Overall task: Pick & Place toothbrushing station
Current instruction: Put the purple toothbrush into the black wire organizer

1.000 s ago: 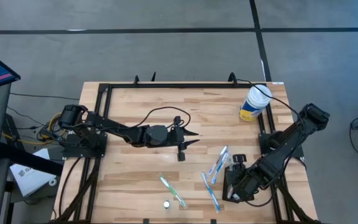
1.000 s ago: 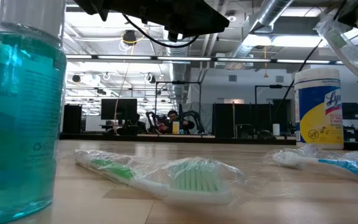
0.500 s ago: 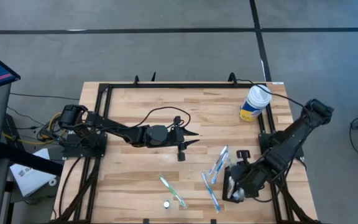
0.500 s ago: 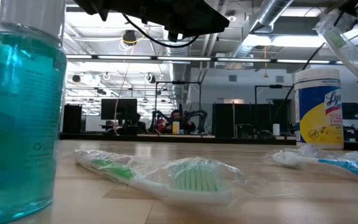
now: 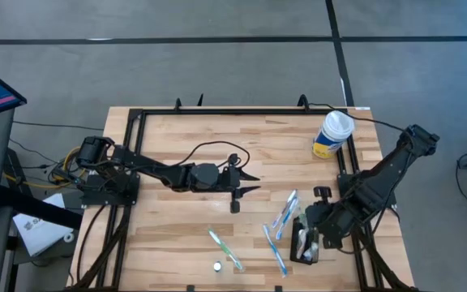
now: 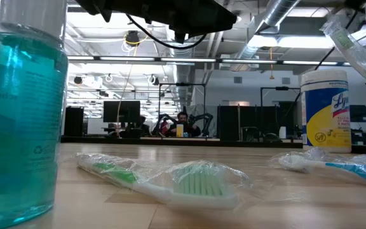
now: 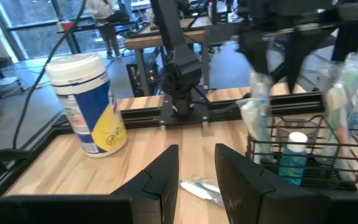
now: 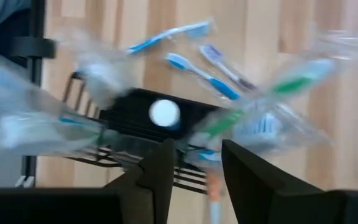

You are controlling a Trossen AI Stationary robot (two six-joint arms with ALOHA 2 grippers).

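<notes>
Tabletop conditions at the near edge: a teal mouthwash bottle is standing close to the low camera, and a wrapped green toothbrush is lying flat just behind it.

Farther in, toward the right front corner, the toothbrushing station is resting on the tabletop. It is already carrying wrapped brushes and a small white-capped bottle. Two blue toothbrushes are lying loose just beside it, toward the centre.

The right claw is rising directly above the station, pointing down at it. Its fingers are standing apart and nothing is showing clamped between them. Whether they are brushing the plastic wrappers that are sticking up cannot be determined.

Judged step: the right claw is rising away from the station, and the station is staying on the tabletop. The next move is calling for a further retreat from the station that is avoiding the protruding wrappers.

The left claw is waiting above mid-tabletop, well apart from the station, facing it. Its fingers are standing slightly parted and holding nothing.

At the far right corner a white-lidded canister is standing upright
</notes>
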